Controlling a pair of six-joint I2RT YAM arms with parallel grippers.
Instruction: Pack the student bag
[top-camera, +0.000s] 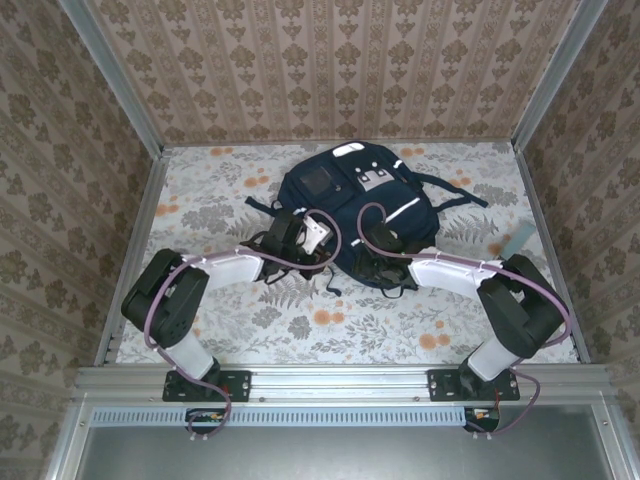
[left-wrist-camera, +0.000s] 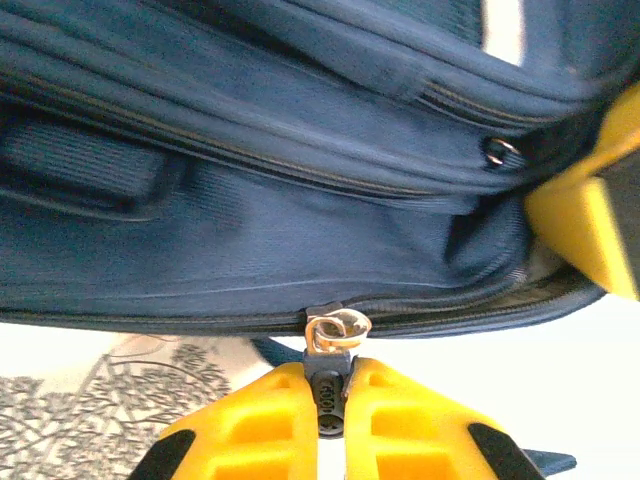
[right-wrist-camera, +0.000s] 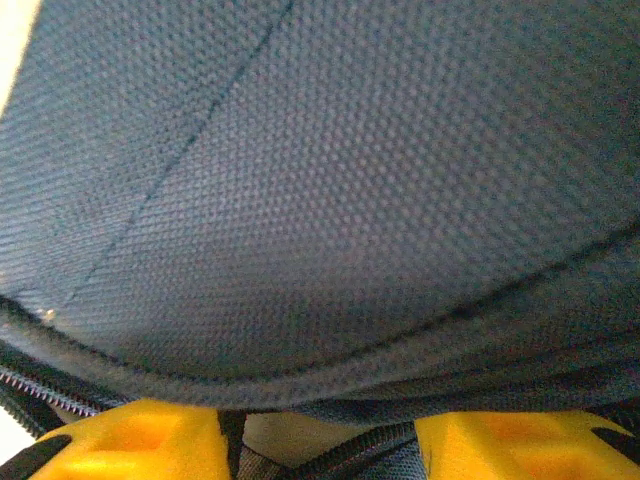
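The student bag (top-camera: 350, 195), a navy backpack with a white stripe and grey-white patches, lies at the middle of the table. At the bag's near left edge, my left gripper (top-camera: 298, 243) is shut on the dark zipper pull (left-wrist-camera: 335, 395). The pull hangs from a metal slider (left-wrist-camera: 337, 328) on the bag's zip line. My right gripper (top-camera: 382, 258) is at the bag's near right edge. Its yellow fingers (right-wrist-camera: 140, 440) stand apart, with the zip edge and navy fabric (right-wrist-camera: 330, 200) between and above them. One right finger (left-wrist-camera: 590, 220) shows beside the bag's opening.
The floral table cover (top-camera: 330, 320) has free room in front of the bag. A pale blue flat item (top-camera: 520, 240) lies near the right wall. Bag straps (top-camera: 455, 190) trail to the right. Patterned walls enclose three sides.
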